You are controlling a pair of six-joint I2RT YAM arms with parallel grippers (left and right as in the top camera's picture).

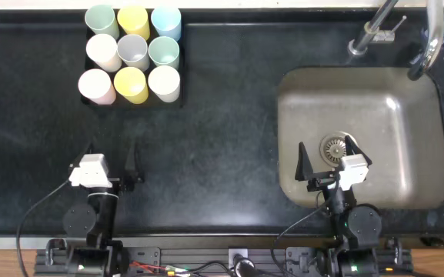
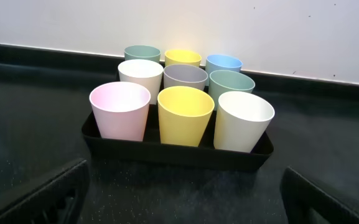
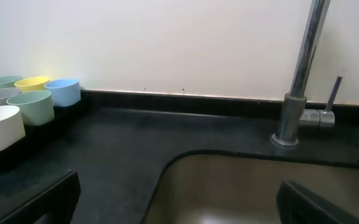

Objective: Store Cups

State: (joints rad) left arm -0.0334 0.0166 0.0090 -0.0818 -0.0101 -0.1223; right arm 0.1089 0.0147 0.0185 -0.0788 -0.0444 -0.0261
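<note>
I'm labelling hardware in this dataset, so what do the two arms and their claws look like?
The left arm and right arm are black with rounded joint housings. Each wrist carries a white boxy block behind a black two-finger claw: the left claw, the right claw. Thin black cables loop down to a black rail.

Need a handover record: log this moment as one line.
cups: nine upright in black tray | left gripper: open, empty, short of tray | right gripper: open, empty, above sink
</note>
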